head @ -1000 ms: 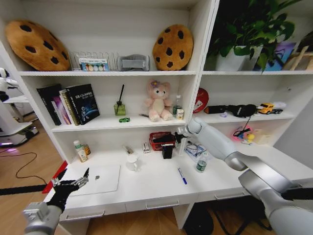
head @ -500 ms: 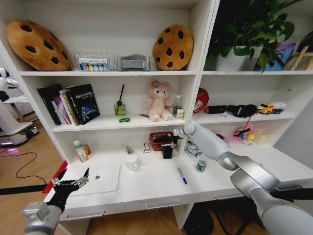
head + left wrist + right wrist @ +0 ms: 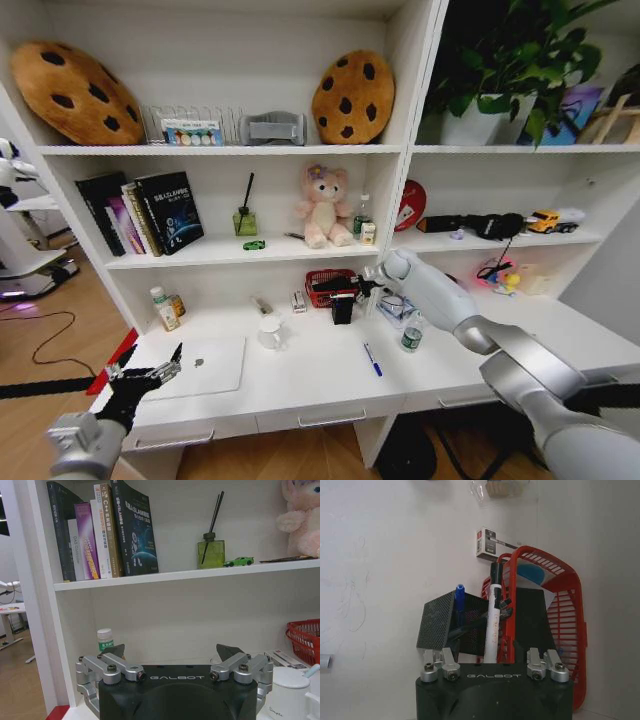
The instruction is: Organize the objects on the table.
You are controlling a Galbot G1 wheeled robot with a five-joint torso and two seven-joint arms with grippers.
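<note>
On the white table stands a black mesh pen holder in front of a red basket. My right gripper hovers just to the right of the holder. In the right wrist view this gripper is open, and a white pen with a black cap and a blue pen stand in the holder. Another blue pen lies on the desk. A silver laptop lies at front left, with my left gripper open beside its corner. A clear green-labelled bottle stands to the right.
A white mug stands to the right of the laptop and two small bottles stand at the back left. The shelf above holds books, a reed diffuser, a green toy car and a pink plush bear.
My right arm drifted slightly left toward the pen holder, then back to the right a little. The left arm has not moved.
</note>
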